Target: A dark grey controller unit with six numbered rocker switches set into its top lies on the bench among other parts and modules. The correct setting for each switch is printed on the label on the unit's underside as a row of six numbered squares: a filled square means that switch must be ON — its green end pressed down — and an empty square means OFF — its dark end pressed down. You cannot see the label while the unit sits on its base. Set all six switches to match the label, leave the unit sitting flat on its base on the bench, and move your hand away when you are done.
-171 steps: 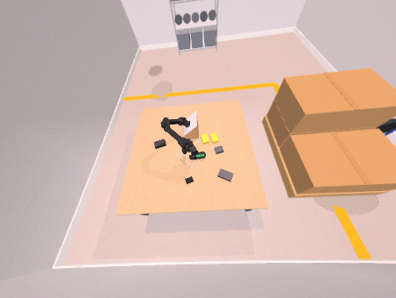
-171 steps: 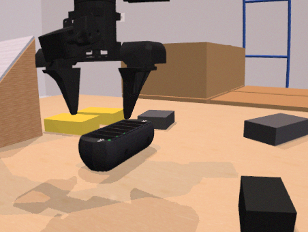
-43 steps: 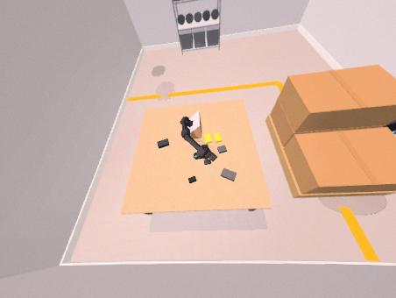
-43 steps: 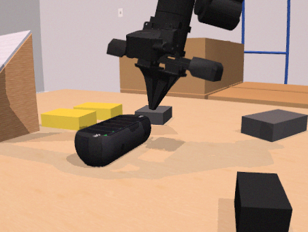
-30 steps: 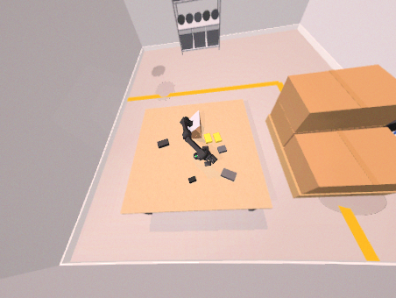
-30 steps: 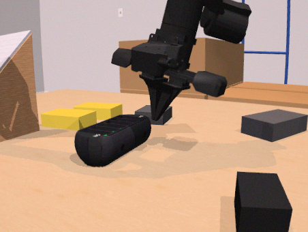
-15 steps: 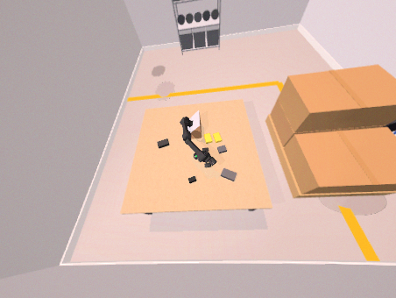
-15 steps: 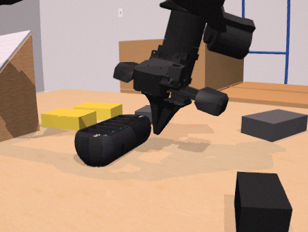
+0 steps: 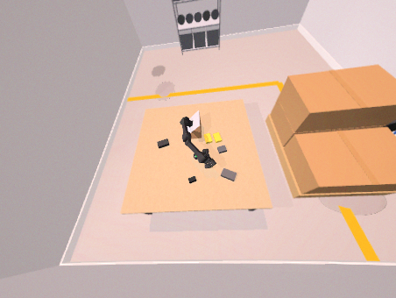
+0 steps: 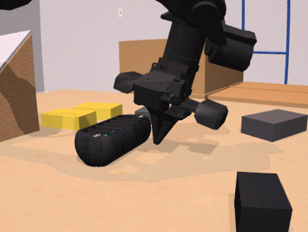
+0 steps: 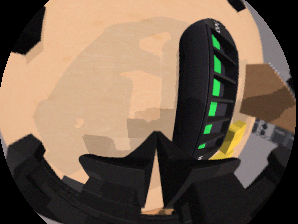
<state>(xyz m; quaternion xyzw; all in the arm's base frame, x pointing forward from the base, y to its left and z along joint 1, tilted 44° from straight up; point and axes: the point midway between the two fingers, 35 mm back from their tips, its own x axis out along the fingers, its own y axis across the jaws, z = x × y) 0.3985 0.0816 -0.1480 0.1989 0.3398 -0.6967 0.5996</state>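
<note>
- At the left edge of the exterior view, a wooden wedge (image 9: 197, 132) (image 10: 20, 92) (image 11: 267, 95) with a pale sloping top stands on the bench (image 9: 175, 197) (image 10: 51, 198) (image 11: 100, 40).
- Right of it lie two yellow blocks (image 9: 208, 138) (image 10: 68, 120) (image 11: 234, 137), one behind the other.
- Left of centre, the controller unit (image 10: 112, 145) (image 11: 192, 90) lies on the bench, its switch side up; the wrist view shows six rocker switches in a row, green showing on each. The label is out of sight.
- Just right of the unit's far end, the pincer (image 9: 212, 165) (image 10: 157, 143) (image 11: 156, 133) points down, fingertips together, gripping nothing. Whether it touches the unit I cannot tell.
- Partly hidden behind the pincer is a small grey block (image 9: 222, 149) (image 10: 141, 111).
- At lower right, a black block (image 9: 192, 180) (image 10: 264, 191) stands in the foreground.
- Farther back at the right edge lies a larger grey block (image 9: 228, 174) (image 10: 272, 124).
</note>
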